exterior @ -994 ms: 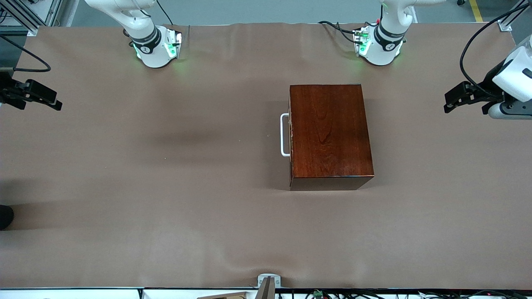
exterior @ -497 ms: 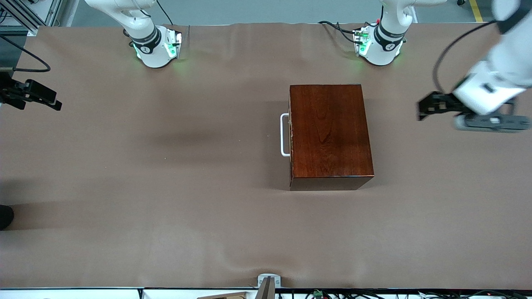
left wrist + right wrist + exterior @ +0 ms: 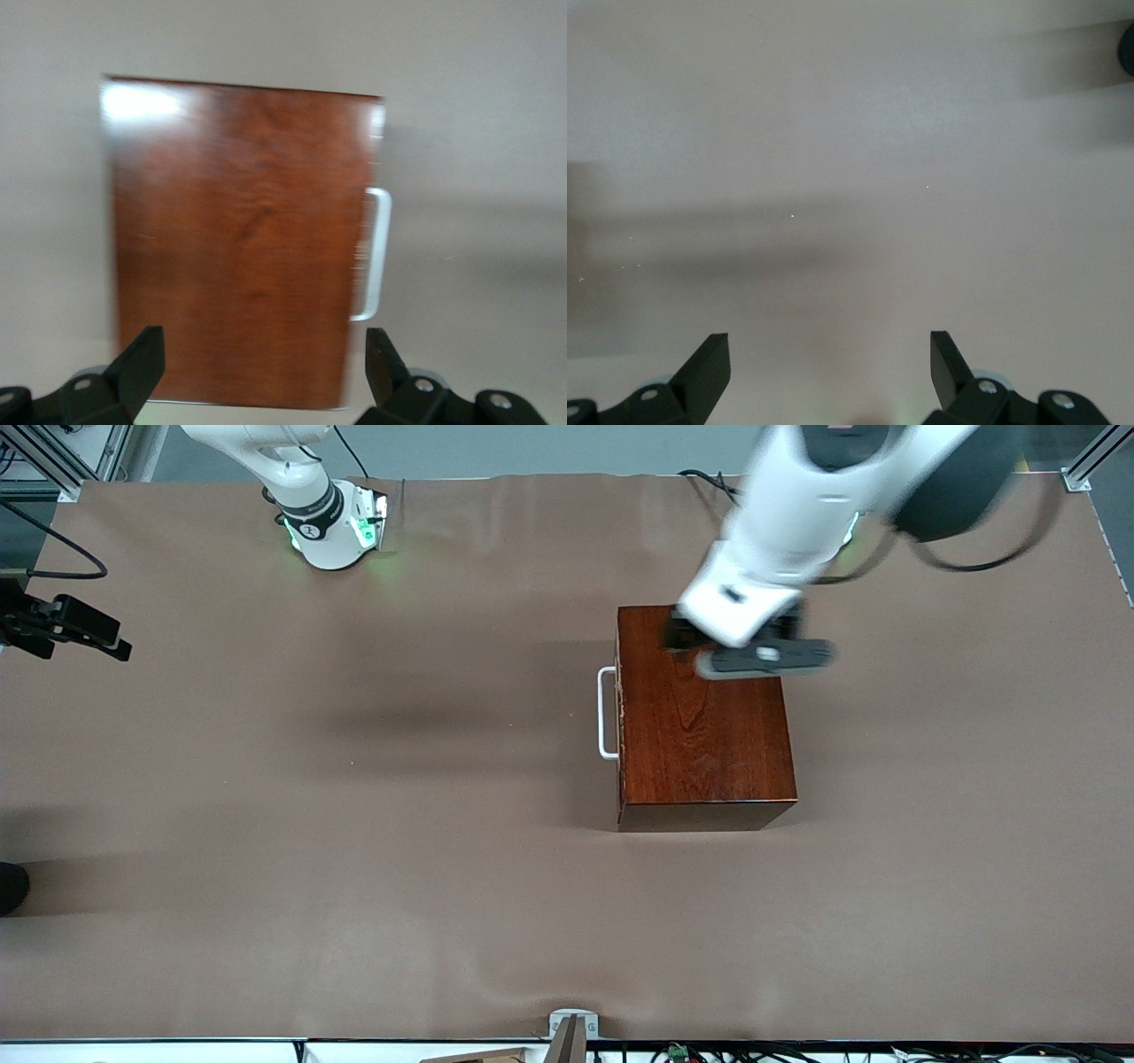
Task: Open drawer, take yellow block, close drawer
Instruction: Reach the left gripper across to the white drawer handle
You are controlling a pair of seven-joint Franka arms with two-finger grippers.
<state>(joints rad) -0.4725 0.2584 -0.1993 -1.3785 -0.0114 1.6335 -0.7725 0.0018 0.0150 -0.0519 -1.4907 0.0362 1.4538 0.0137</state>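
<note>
drawer (image 3: 620, 713) shut; left gripper (image 3: 266, 372) seen wide over box (image 3: 704, 717) in wrist view, probably blurred in front; right gripper (image 3: 830, 372) wide, parked.

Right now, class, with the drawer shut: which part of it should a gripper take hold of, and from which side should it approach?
Grip the white U-shaped handle on the drawer, the only part standing clear of the box front. It faces the right arm's end of the table, so approach from there or from above, one finger each side of its long bar. The left gripper, open, hangs over the box top; the right gripper waits open.
</note>
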